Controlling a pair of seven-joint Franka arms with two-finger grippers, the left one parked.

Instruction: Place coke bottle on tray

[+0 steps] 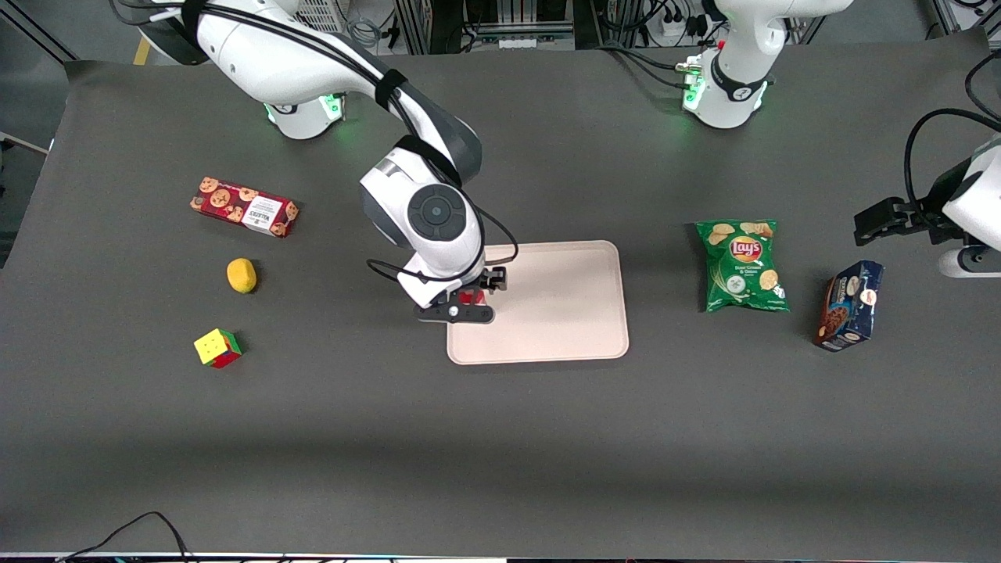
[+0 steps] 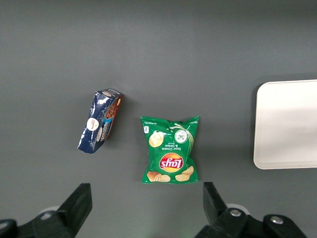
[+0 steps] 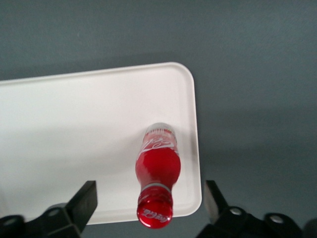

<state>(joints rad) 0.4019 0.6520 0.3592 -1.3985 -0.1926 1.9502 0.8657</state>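
The coke bottle (image 3: 157,173), small, red and glossy with a red cap, stands upright on the tray (image 3: 74,129) close to its rim at the working arm's end. In the front view only a bit of red (image 1: 471,296) shows under the hand, on the pale pinkish-beige tray (image 1: 555,305). My right gripper (image 1: 468,303) hangs directly above the bottle. Its fingers (image 3: 84,201) are spread wide on either side of the bottle's neck, with clear gaps to it. The gripper (image 3: 148,206) is open and touches nothing. The tray's edge also shows in the left wrist view (image 2: 287,124).
A red cookie box (image 1: 244,206), a yellow lemon (image 1: 242,275) and a puzzle cube (image 1: 217,348) lie toward the working arm's end. A green Lay's bag (image 1: 743,266) and a blue cookie box (image 1: 850,305) lie toward the parked arm's end.
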